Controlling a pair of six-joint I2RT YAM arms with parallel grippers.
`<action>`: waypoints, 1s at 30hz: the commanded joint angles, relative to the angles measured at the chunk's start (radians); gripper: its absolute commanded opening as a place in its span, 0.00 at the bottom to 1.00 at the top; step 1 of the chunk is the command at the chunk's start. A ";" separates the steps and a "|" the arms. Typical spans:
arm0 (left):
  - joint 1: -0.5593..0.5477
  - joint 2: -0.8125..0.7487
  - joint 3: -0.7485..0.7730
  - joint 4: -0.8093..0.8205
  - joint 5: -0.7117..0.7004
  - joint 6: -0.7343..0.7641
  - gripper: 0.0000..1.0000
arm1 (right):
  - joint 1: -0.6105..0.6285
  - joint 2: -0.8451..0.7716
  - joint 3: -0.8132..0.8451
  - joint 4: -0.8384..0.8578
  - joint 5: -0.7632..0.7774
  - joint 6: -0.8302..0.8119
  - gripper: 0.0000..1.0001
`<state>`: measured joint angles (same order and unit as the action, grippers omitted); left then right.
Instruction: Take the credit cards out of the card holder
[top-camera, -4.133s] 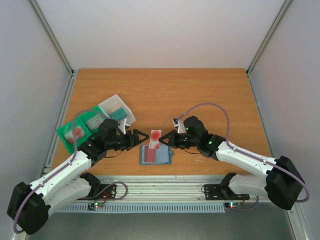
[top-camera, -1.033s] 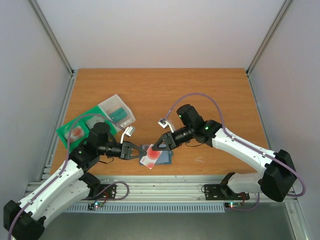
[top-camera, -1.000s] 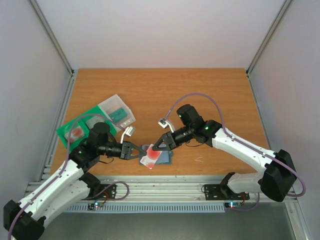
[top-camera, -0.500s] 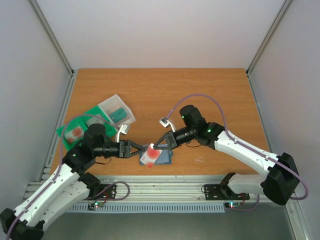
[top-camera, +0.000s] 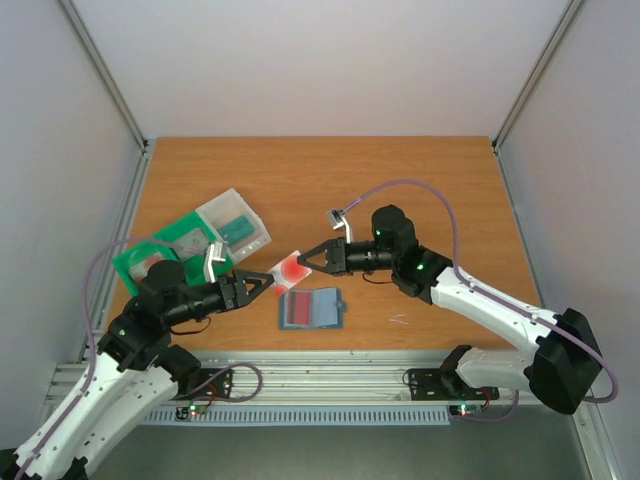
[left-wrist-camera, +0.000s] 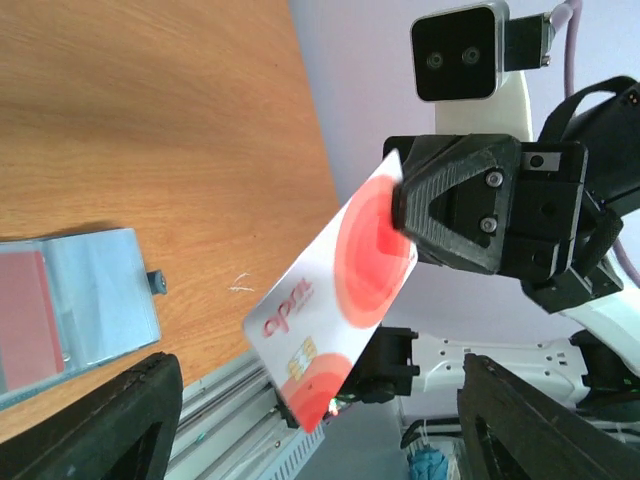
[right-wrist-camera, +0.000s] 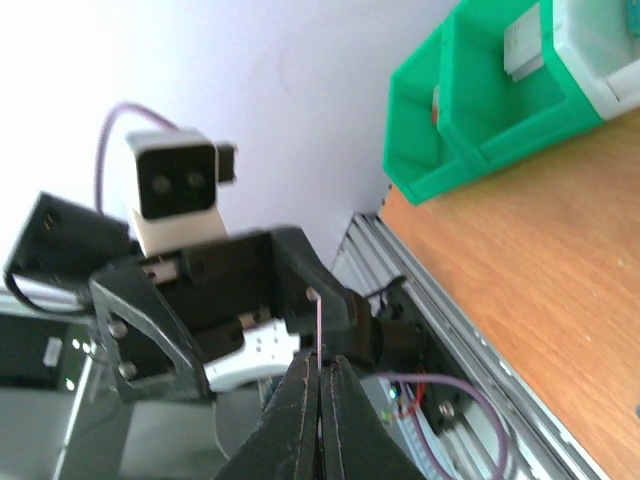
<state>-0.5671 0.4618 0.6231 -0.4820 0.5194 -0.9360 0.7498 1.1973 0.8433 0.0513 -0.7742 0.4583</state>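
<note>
The right gripper (top-camera: 310, 262) jaws pinch a red-circled credit card (top-camera: 289, 268) above the open card holder (top-camera: 311, 308); the left gripper (top-camera: 260, 284) jaws stand wide, just beside it.

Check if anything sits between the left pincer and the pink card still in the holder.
Nothing lies on the card holder or its pink card. The white card, pinched by the right pincer, hangs in the air just ahead of the open left pincer, apparently clear of the holder.
</note>
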 joint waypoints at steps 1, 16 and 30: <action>-0.003 -0.045 -0.064 0.142 -0.048 -0.115 0.74 | -0.006 0.049 -0.043 0.314 0.099 0.239 0.01; -0.003 -0.020 -0.079 0.227 -0.082 -0.198 0.12 | -0.006 0.087 -0.095 0.464 0.177 0.344 0.01; -0.003 -0.041 -0.076 0.173 -0.112 -0.148 0.01 | -0.006 0.077 -0.152 0.475 0.163 0.332 0.20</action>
<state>-0.5674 0.4389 0.5373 -0.3065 0.4358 -1.1275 0.7471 1.2964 0.7124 0.5045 -0.6102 0.8059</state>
